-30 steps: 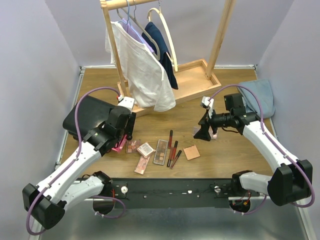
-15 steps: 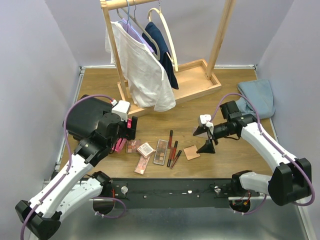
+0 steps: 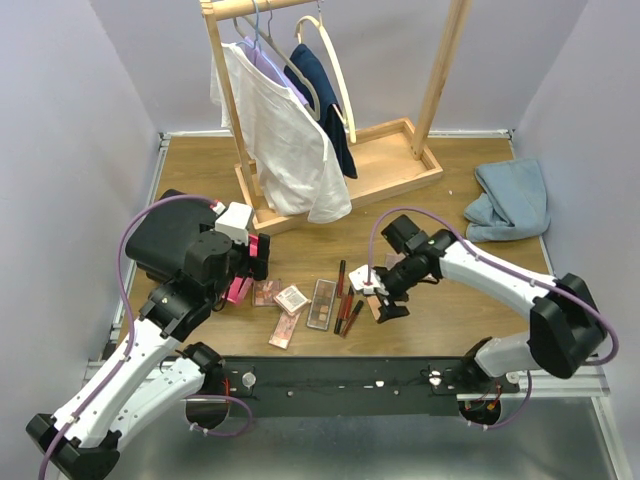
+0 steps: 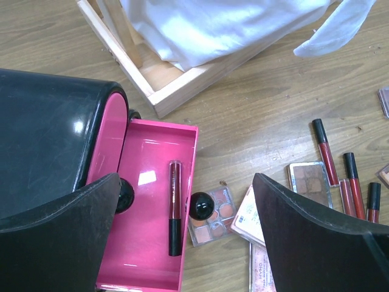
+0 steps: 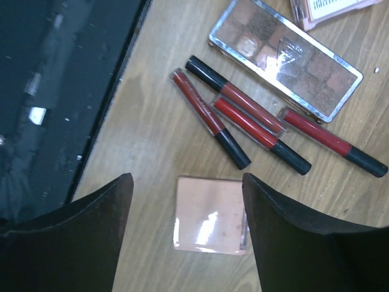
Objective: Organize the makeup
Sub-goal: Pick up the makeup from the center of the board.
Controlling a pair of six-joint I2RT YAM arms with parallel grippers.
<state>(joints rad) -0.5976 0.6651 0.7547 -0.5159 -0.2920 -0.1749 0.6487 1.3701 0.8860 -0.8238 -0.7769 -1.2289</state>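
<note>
The makeup lies in a cluster on the wooden table: eyeshadow palettes [image 3: 323,303], a square compact [image 3: 291,298] and dark-red tubes [image 3: 345,300]. My left gripper [image 4: 185,201] hangs open above the pink drawer [image 4: 146,161] of the black case [image 4: 42,134]. One red tube [image 4: 174,207] lies in that drawer. A small clear palette [image 4: 214,219] sits just beside it. My right gripper [image 5: 187,182] is open and low over a peach compact [image 5: 209,214], one finger on each side, the right finger close against its edge. Several red tubes [image 5: 209,118] and a mirrored palette [image 5: 285,58] lie just beyond.
A wooden clothes rack [image 3: 380,150] with a white shirt [image 3: 285,140] stands at the back. A blue cloth [image 3: 512,198] lies at the far right. The black rail [image 3: 340,378] runs along the near table edge, close to the compact.
My right gripper swung left and down from the table's right side to straddle the peach compact, its jaws narrowing a little. My left gripper opened wider and drew back slightly over the drawer.
</note>
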